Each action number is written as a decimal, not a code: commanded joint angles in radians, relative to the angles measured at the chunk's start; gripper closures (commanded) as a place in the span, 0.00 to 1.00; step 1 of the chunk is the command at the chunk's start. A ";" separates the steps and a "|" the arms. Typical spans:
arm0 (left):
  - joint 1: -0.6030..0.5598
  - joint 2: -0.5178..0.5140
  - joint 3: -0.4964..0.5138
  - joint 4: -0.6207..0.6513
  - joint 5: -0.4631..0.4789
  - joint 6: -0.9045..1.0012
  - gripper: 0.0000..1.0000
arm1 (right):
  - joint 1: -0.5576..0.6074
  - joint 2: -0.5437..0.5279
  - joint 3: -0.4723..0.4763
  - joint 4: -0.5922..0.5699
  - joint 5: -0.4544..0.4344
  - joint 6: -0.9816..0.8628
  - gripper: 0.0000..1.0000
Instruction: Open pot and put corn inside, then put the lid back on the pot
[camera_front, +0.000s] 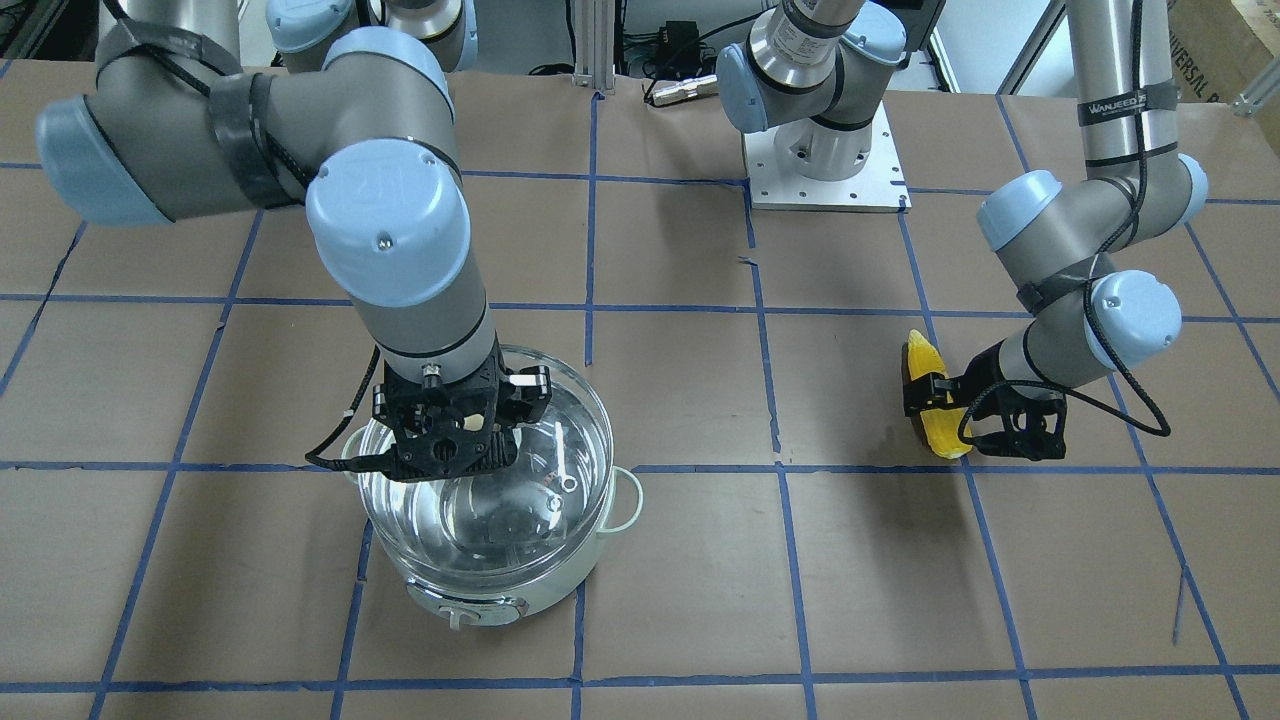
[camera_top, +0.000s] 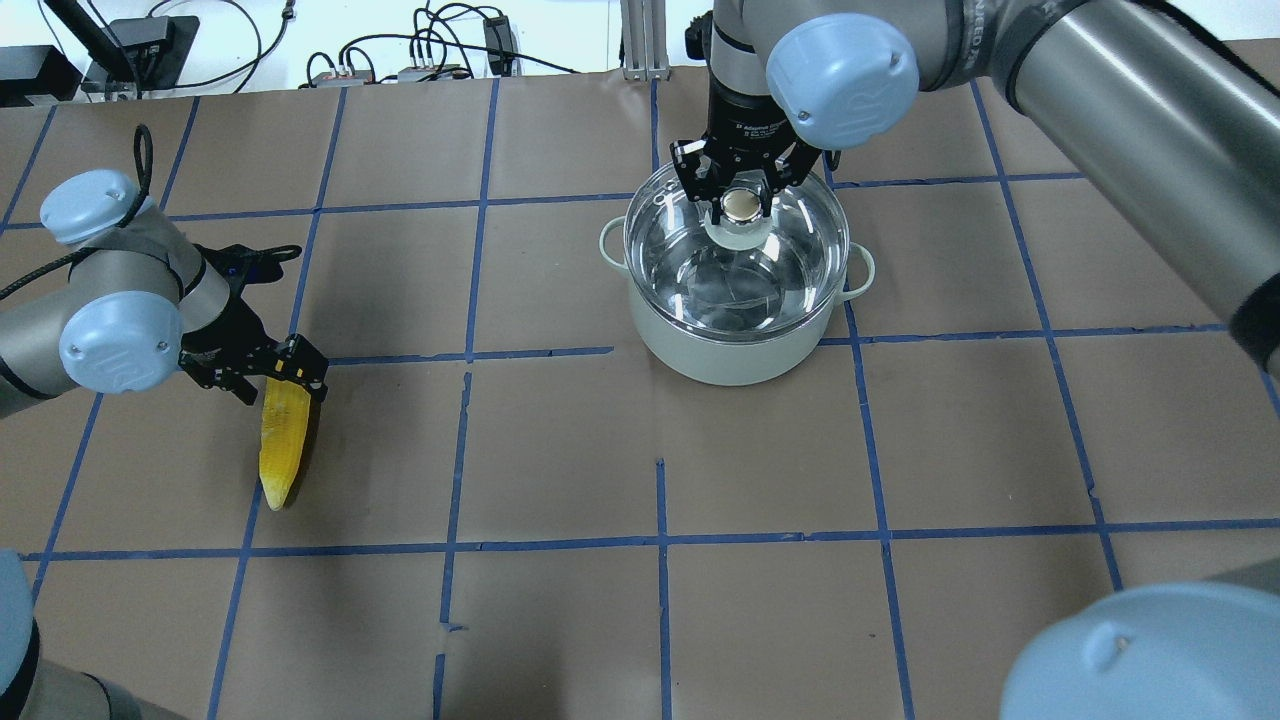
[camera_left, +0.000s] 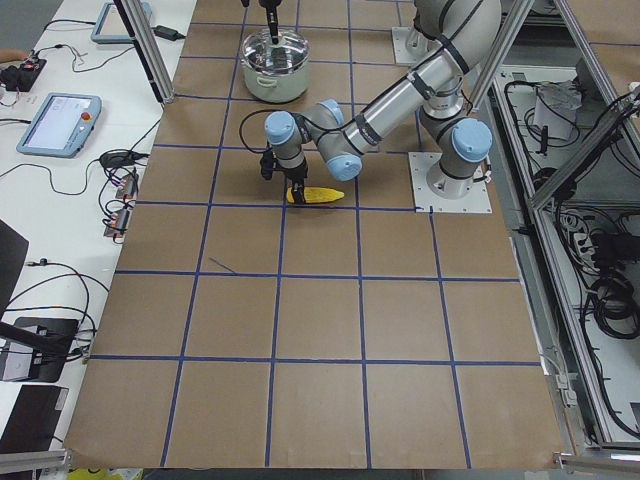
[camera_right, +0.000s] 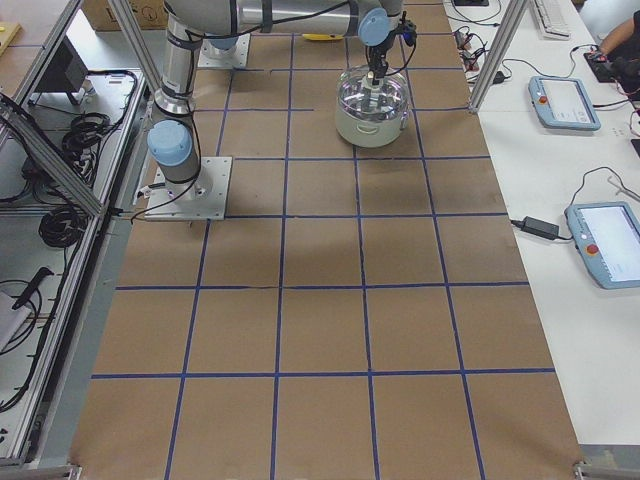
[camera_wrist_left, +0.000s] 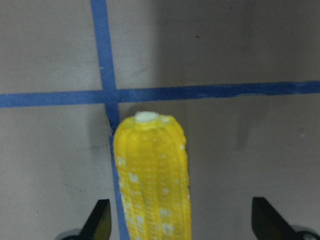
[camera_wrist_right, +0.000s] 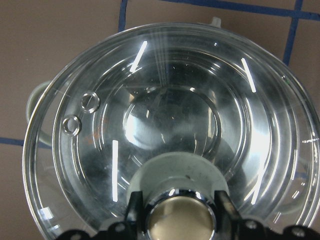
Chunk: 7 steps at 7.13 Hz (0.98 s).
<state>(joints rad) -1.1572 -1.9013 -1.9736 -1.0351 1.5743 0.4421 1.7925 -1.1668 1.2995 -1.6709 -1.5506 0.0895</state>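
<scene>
The pale mint pot (camera_top: 740, 355) stands at the far middle of the table, control panel (camera_front: 470, 607) facing away from the robot. The clear glass lid (camera_top: 690, 270) lies over its rim; I cannot tell whether it rests there or is slightly raised. My right gripper (camera_top: 742, 195) comes straight down and its jaws sit against both sides of the lid's knob (camera_wrist_right: 182, 217). The yellow corn (camera_top: 280, 450) lies on the table at the left. My left gripper (camera_top: 278, 378) is open, low over the corn's thick end; the corn (camera_wrist_left: 152, 175) lies between the fingers, nearer one.
Brown paper with a blue tape grid covers the table. The left arm's base plate (camera_front: 825, 165) is bolted on near the robot. Teach pendants (camera_right: 565, 100) and cables lie on side benches beyond the table's edge.
</scene>
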 joint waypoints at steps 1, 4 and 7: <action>0.004 -0.009 -0.013 0.014 0.003 0.004 0.46 | -0.024 -0.080 -0.043 0.103 -0.005 -0.023 0.60; -0.001 0.021 0.008 -0.035 0.004 -0.008 0.81 | -0.142 -0.201 -0.017 0.219 0.001 -0.154 0.74; -0.047 0.065 0.141 -0.238 -0.013 -0.096 0.83 | -0.208 -0.223 0.003 0.276 -0.006 -0.198 0.85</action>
<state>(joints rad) -1.1783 -1.8563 -1.9033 -1.1604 1.5739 0.3989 1.6042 -1.3832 1.2908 -1.4096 -1.5505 -0.0994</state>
